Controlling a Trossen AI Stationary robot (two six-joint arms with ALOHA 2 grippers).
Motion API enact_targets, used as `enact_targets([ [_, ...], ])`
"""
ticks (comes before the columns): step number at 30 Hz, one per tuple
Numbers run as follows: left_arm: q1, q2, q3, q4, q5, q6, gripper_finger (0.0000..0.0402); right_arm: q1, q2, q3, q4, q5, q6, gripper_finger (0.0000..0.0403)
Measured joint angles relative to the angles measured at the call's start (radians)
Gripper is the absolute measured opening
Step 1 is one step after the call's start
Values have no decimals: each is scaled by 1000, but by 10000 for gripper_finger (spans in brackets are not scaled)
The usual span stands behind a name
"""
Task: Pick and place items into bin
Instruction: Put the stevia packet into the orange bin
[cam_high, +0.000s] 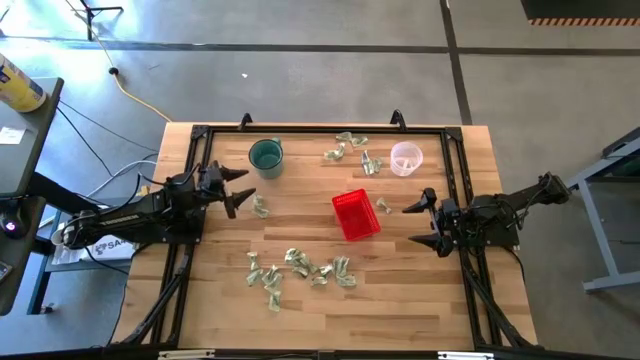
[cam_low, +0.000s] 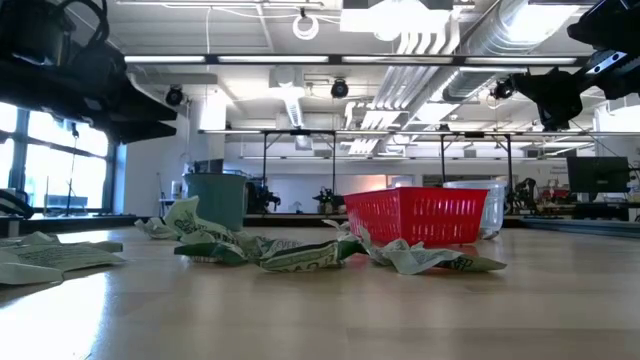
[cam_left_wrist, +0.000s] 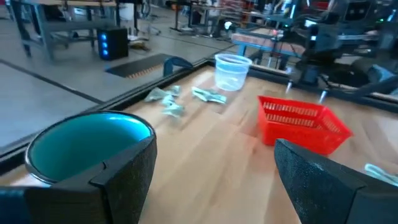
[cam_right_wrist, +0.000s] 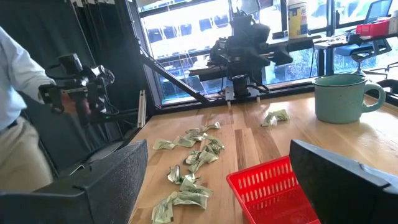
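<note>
Both grippers spread wide, nothing grasped; red basket (cam_high: 356, 215) mid-table.

High view: left gripper (cam_high: 237, 188) moving and right gripper (cam_high: 426, 222) idle, wrappers (cam_high: 300, 268) scattered near. Low view: wrappers overlapping, so risk of double picks. Wrist views: teal cup (cam_left_wrist: 87, 144) near left fingers; collision possible.

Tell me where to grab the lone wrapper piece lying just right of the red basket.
Pinch that crumpled piece across its raised folds, straight from above. It lies low on the table, apart from the red basket, so probably nothing crowds the fingers. The open right gripper is nearest.
</note>
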Motion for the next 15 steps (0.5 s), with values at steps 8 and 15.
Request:
enact_targets([
  [8, 0, 0, 0, 77, 153, -690, 358, 0, 0, 0, 0, 0, 0, 380],
  [15, 0, 1, 0, 79, 158, -982, 358, -3, 0, 0, 7, 61, -80, 380],
])
